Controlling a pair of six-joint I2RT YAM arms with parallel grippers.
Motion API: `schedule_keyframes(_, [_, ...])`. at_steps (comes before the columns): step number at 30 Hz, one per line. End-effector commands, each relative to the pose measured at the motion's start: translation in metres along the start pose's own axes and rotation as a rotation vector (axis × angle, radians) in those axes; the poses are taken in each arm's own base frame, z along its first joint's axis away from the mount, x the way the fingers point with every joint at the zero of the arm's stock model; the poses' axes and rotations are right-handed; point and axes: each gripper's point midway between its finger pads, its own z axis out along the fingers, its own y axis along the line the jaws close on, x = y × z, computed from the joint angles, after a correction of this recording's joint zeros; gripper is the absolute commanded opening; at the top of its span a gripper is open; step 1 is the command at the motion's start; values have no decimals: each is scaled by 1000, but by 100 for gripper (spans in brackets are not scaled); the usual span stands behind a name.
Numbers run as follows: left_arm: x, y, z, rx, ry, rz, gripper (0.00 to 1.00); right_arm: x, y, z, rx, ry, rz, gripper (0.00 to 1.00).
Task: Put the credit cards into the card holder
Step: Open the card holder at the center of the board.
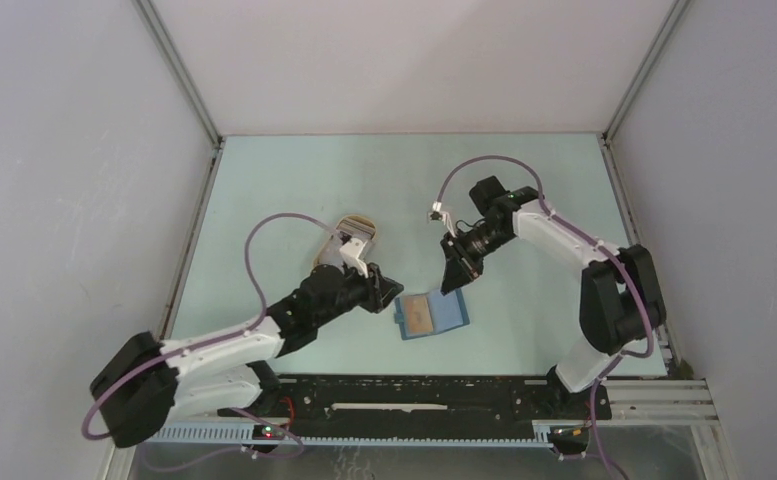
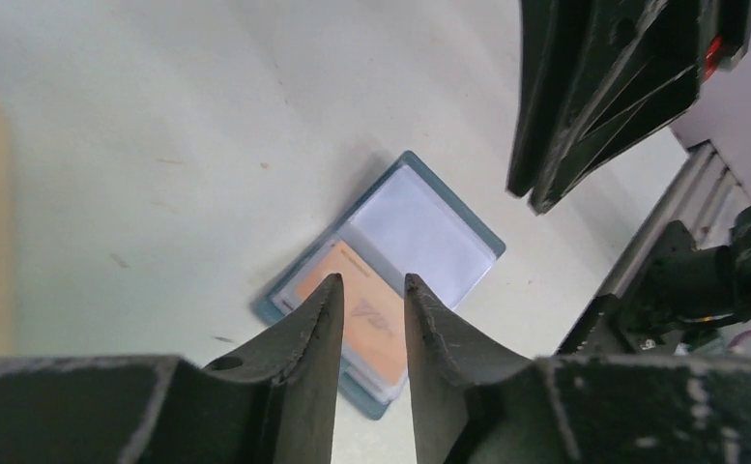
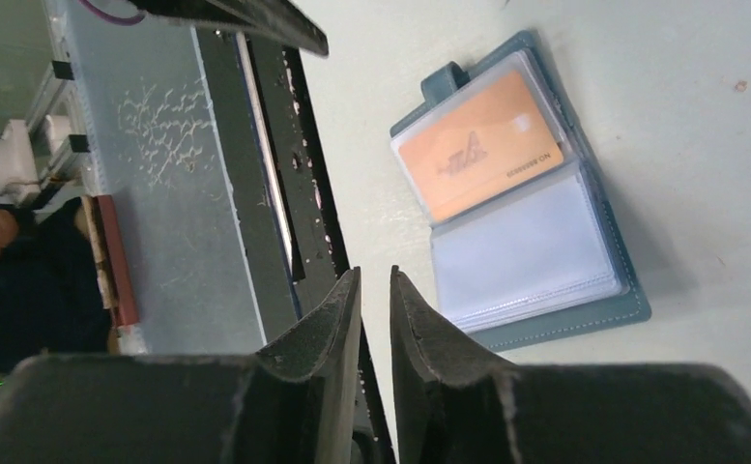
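My left gripper (image 2: 372, 282) hangs over the open card holder (image 2: 429, 232), fingers slightly apart, empty. My right gripper (image 3: 373, 275): fingers narrowly apart, empty. An orange credit card (image 3: 477, 145) is sleeved inside.

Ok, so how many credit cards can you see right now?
1. An orange card sits in a clear sleeve of the open card holder. Others may lie in the tan tray, but its contents are too unclear to tell.

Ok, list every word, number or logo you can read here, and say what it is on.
Orange card in the card holder: a short line of print along one edge, too blurred to read.
Same card: a faint logo in the middle, not legible.
No other text is visible.
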Motion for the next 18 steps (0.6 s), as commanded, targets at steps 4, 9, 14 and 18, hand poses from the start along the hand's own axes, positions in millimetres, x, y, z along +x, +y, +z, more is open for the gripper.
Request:
schedule_keyframes(4, [-72, 25, -54, -207, -130, 235, 57, -32, 34, -59, 152, -150, -268, 28])
schedule_keyframes(9, [-111, 45, -88, -283, -224, 210, 88, -48, 48, -105, 256, -316, -343, 39])
schedule_keyframes(14, [-128, 65, -97, -350, -196, 127, 93, -62, 70, -127, 273, -423, -435, 64])
schedule_keyframes(18, [-130, 84, -87, -369, -175, 11, 94, -53, 74, -110, 163, -386, -448, 67])
